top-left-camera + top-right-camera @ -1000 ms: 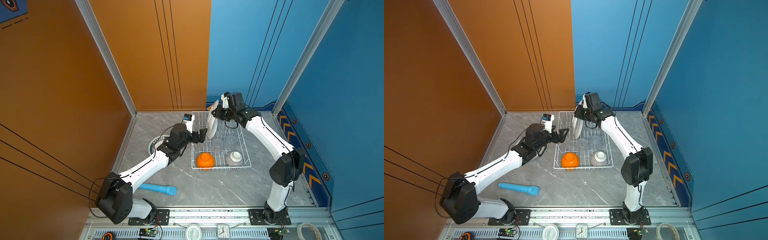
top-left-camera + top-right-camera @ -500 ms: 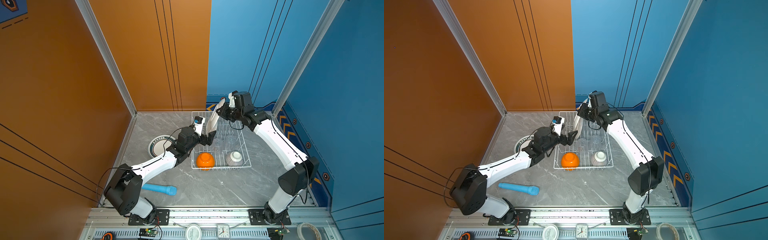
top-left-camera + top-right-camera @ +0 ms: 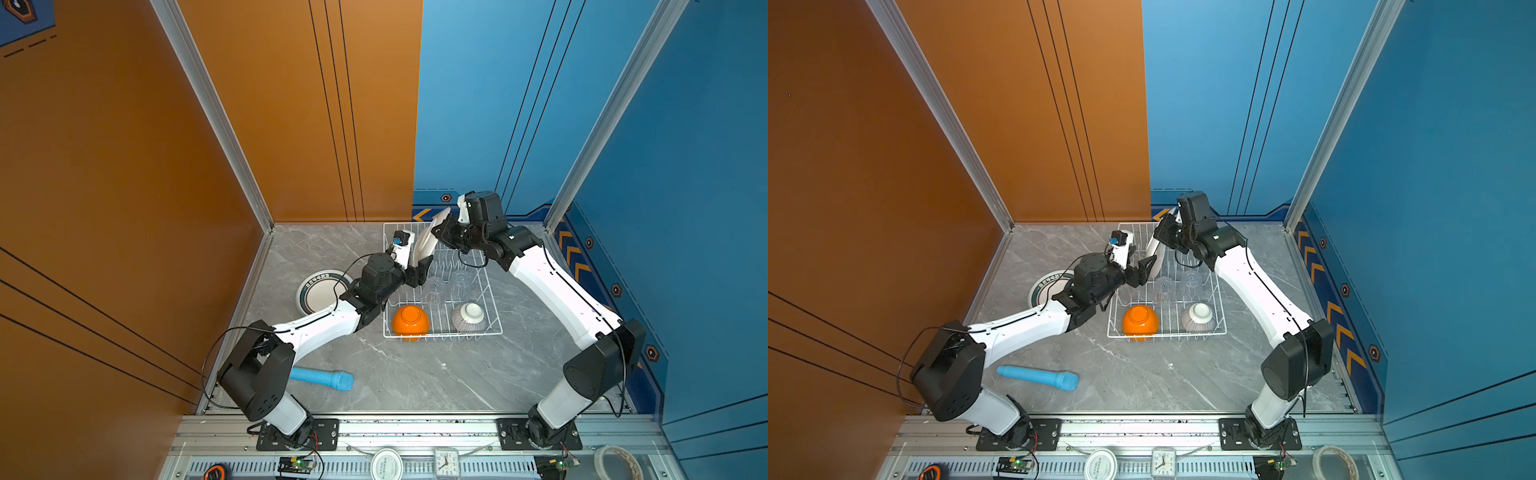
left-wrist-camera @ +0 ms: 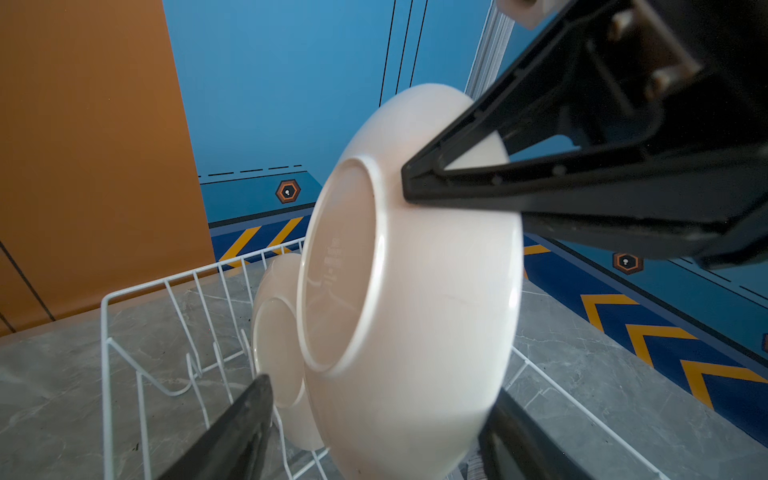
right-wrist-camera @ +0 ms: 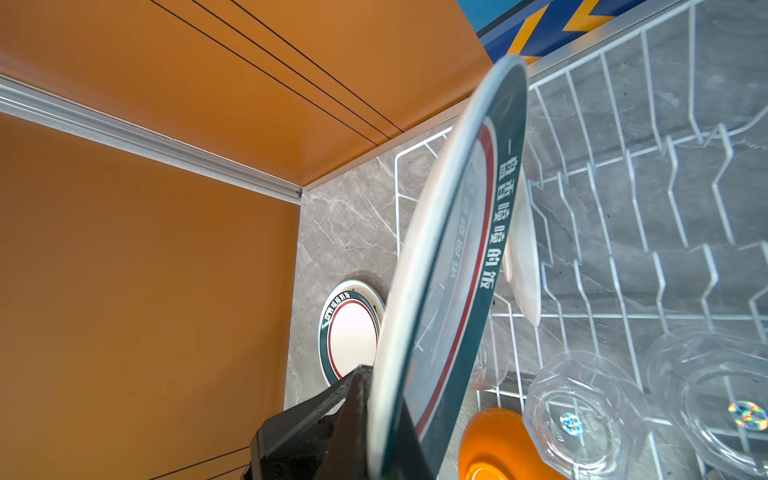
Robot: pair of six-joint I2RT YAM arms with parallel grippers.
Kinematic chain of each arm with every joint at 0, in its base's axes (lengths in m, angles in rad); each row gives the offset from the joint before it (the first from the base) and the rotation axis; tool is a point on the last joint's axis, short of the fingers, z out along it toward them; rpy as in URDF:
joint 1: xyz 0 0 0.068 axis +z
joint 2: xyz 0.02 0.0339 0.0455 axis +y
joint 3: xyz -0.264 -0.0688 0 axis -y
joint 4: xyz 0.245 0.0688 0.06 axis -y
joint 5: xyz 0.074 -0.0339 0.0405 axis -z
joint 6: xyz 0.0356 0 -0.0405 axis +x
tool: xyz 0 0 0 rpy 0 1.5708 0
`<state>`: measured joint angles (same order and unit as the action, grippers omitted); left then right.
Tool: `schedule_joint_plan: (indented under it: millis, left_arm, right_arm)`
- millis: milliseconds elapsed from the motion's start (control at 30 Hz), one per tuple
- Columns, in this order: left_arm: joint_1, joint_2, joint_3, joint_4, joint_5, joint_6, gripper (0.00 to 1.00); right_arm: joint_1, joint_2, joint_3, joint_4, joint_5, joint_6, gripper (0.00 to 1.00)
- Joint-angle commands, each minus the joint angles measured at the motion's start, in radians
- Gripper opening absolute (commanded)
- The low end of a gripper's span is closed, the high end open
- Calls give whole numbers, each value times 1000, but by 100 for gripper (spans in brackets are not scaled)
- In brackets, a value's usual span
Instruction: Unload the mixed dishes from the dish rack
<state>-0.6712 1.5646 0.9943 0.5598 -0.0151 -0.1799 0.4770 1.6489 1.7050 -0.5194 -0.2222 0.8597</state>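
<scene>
The step in hand looks like a handover. The right tool (image 3: pixel 441 233) is clenched on the upper rim of a dark-rimmed plate (image 4: pixel 409 291) and holds it on edge, tilted, over the far left part of the dish rack (image 3: pixel 446 334). The left tool (image 3: pixel 422 269) is closing, its fingers (image 4: pixel 232 436) spread either side of the plate's lower edge.

Next, I judge, the left tool must close on that lower rim before the right one lets go. It can then carry the plate left to the desk (image 3: pixel 395 374), where a flat plate (image 3: pixel 322 291) already lies.

A second plate (image 4: pixel 276 332) stands in the rack behind the held one, mostly hidden by it. Clear tumblers (image 5: pixel 582 411) sit mid-rack, with an orange bowl (image 3: pixel 410 319) and a striped bowl (image 3: pixel 468 318) at the near end.

The held plate's bottom is cut off in the left wrist view. So I cannot tell whether the plate clears the prongs or whether either finger touches it. The tumblers are too faint in both top views to count.
</scene>
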Motion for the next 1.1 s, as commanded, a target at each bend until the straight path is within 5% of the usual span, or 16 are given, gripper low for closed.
schedule_joint_plan:
  millis: [0,367,1067]
  left_arm:
    - [3,14,29,29,-61,5,75]
    - [-3,44,89,36,-94,3,68]
    - [-65,19,79,47,-273,89,32]
  right_arm:
    - [13,-53,-12,62,0,24,0]
    - [25,-104,-67,94,-6,59,0]
    - [27,-103,-149,199,-55,202,0]
